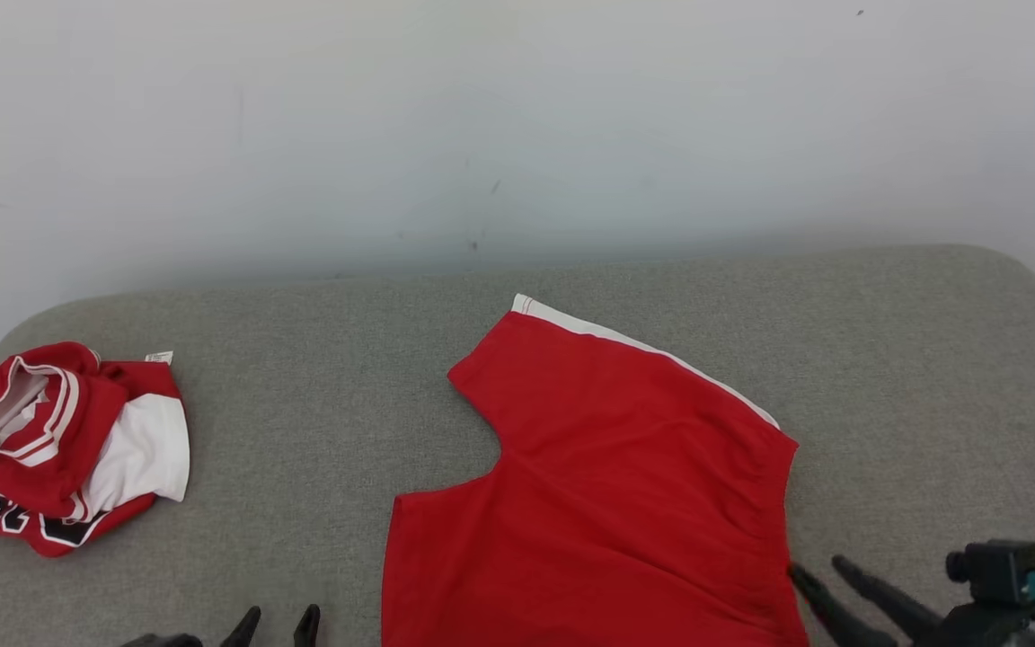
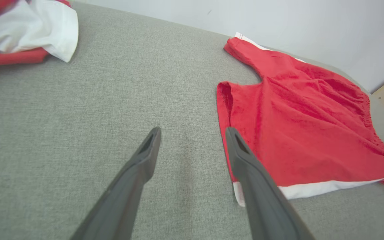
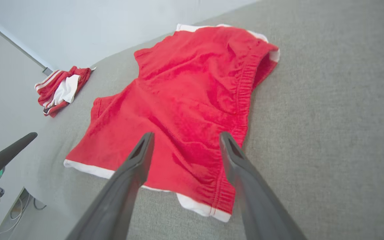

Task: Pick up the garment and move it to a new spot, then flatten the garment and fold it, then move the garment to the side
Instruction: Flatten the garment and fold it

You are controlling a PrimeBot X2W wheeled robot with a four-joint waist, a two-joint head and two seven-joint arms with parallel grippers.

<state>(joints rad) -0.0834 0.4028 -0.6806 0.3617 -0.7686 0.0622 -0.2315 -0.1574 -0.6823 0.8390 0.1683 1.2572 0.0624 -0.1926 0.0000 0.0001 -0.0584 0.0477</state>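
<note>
Our L pincer (image 2: 193, 130) & R pincer (image 3: 187, 134) both gape, empty. We see red shorts (image 1: 607, 485) flat on grey tabletop (image 1: 302, 359).

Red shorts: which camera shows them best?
The right wrist view: the shorts show nearly whole, waistband and both leg hems. The head view crops their near edge; the left wrist view hides a hem corner behind a finger.

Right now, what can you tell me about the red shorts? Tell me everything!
The shorts are red, soft-looking cloth with a white stripe down each side and a gathered elastic waistband. They lie spread nearly flat, slightly wrinkled, on the grey cushion, turned at a slant. The open left hand is beside one leg hem, the open right hand by the waistband; neither holds them.
</note>
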